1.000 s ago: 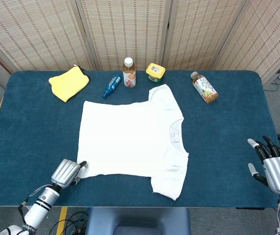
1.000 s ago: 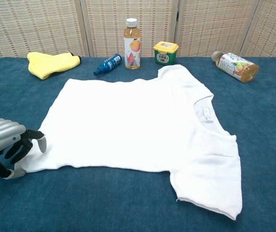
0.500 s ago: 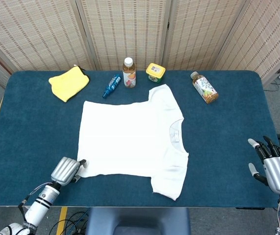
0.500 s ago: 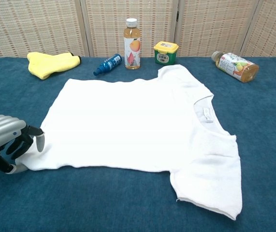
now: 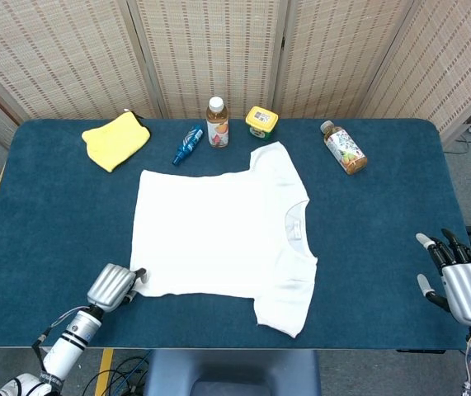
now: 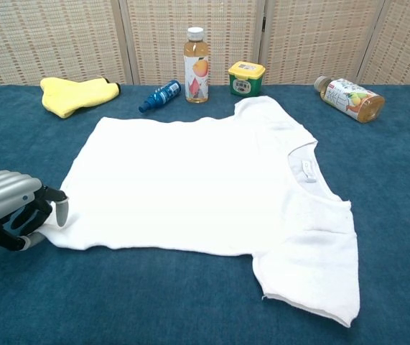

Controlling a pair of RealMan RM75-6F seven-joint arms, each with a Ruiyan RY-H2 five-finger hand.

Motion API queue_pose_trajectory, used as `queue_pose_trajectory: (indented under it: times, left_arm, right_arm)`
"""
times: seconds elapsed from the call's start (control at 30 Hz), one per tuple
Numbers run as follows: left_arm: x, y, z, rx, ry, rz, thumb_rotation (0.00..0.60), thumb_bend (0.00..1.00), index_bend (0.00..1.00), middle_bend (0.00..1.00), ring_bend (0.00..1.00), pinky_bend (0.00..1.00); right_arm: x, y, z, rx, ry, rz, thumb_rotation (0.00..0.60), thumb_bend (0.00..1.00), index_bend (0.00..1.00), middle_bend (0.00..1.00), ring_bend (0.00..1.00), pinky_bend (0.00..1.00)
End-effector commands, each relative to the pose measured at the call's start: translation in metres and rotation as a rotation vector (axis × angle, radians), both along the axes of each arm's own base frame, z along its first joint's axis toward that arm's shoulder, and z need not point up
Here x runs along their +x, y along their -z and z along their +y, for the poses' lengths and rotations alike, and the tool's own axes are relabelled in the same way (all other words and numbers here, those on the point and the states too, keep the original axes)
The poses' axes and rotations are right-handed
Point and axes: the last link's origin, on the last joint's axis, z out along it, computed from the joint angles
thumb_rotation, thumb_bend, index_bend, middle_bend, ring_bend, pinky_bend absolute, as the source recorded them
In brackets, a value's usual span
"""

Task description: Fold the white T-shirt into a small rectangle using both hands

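Observation:
The white T-shirt (image 5: 219,231) (image 6: 205,180) lies flat on the blue table (image 5: 54,223), collar to the right and hem to the left. My left hand (image 5: 113,286) (image 6: 7,208) is at the near hem corner. Its fingers are curled in over the fabric edge and its thumb is at the near edge, pinching that corner. My right hand (image 5: 462,280) hovers by the table's right edge, far from the shirt, fingers spread and holding nothing. The chest view does not show it.
Along the far edge sit a yellow cloth (image 5: 115,139) (image 6: 75,95), a small blue bottle lying down (image 5: 189,144), an upright juice bottle (image 5: 217,122), a yellow-lidded jar (image 5: 261,121) and a tea bottle on its side (image 5: 344,148). Woven screens stand behind.
My left hand has curled tighter on the hem corner and drawn it slightly inward and up. The right hand has barely moved.

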Motion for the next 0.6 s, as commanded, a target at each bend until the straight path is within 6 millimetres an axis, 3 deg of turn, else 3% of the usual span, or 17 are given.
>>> queue_pose_trajectory:
  times: [0.03,0.4,0.6]
  left_arm:
    - [0.000,0.000,0.000,0.001,0.000,0.000,0.600,0.50,0.51,0.81,0.75,0.86]
    - [0.004,0.002,0.002,0.029,0.027,-0.029,0.600,0.59,0.64,0.86,0.80,0.87]
    - [0.007,0.001,0.002,0.043,0.044,-0.041,0.600,0.60,0.65,0.87,0.81,0.87]
  right_arm:
    - [0.000,0.000,0.000,0.001,0.000,-0.002,0.600,0.39,0.12,0.23,0.12,0.23]
    - [0.005,0.003,-0.001,0.012,-0.057,-0.010,0.600,0.40,0.12,0.25,0.14,0.23]
    - [0.017,0.018,-0.001,0.104,-0.133,0.002,0.600,0.41,0.14,0.29,0.18,0.23]
